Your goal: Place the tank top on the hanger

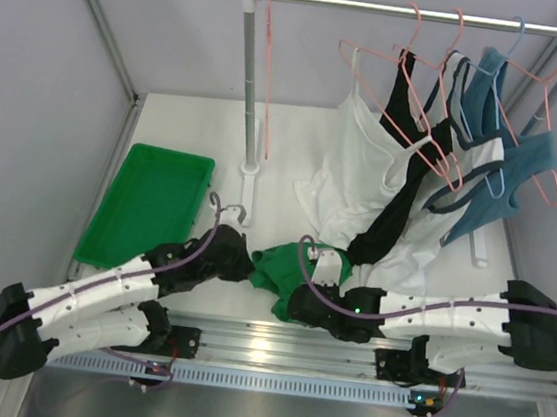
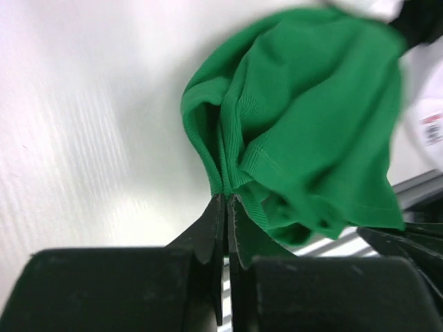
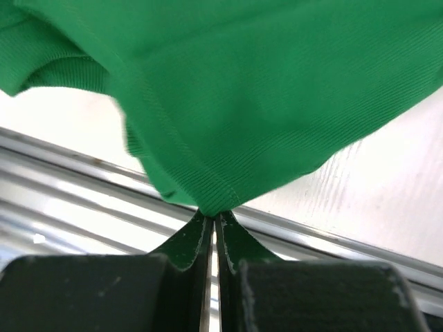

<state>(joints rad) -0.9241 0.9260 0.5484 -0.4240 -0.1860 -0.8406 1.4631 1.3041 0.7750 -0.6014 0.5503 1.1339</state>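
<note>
The bright green tank top (image 1: 274, 266) lies bunched on the white table near its front edge, between my two grippers. My left gripper (image 1: 250, 266) is shut on a fold at the top's left side; in the left wrist view its tips (image 2: 225, 198) pinch a gathered hem of the tank top (image 2: 311, 117). My right gripper (image 1: 295, 301) is shut on the near right edge; in the right wrist view its tips (image 3: 213, 216) clamp a corner of the tank top (image 3: 263, 97). A bare salmon-pink hanger (image 1: 267, 66) hangs edge-on at the rail's left end.
A green plastic tray (image 1: 148, 204) sits at the left. The rack's post (image 1: 251, 95) and rail (image 1: 421, 13) stand behind, holding more pink hangers (image 1: 423, 134) and a blue one (image 1: 488, 182) with white (image 1: 354, 167), black (image 1: 400, 202) and teal (image 1: 503, 184) tops.
</note>
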